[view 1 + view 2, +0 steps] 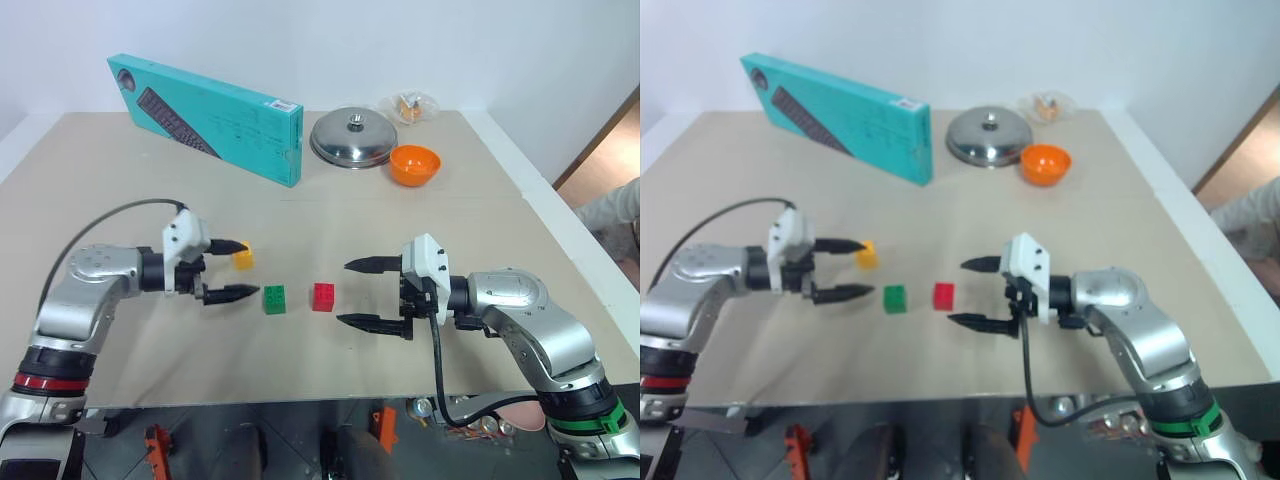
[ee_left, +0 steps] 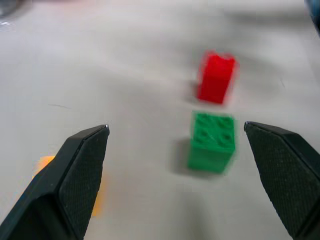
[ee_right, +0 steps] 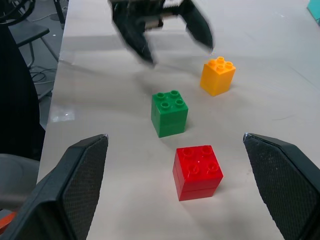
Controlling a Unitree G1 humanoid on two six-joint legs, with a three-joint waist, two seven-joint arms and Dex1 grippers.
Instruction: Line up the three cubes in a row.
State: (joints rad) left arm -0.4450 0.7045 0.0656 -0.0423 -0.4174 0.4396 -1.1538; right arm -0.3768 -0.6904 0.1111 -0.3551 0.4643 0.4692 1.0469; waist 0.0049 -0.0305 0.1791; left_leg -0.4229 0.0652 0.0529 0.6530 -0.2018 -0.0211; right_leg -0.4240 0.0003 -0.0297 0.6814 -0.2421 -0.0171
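The three cubes rest on the tan table. The green cube and the red cube sit side by side near the middle. The yellow-orange cube lies a little farther back and to the left, off their line. My left gripper hovers open just left of the green cube, its upper finger crossing in front of the yellow-orange cube, with nothing between the fingers. My right gripper hangs open to the right of the red cube, empty. In the right wrist view the red cube is nearest, then the green cube and the yellow-orange cube.
A teal keyboard box leans at the back left. A metal pot lid, an orange bowl and a clear bag stand at the back right. The table's right edge runs beside my right arm. A person's sleeve shows at far right.
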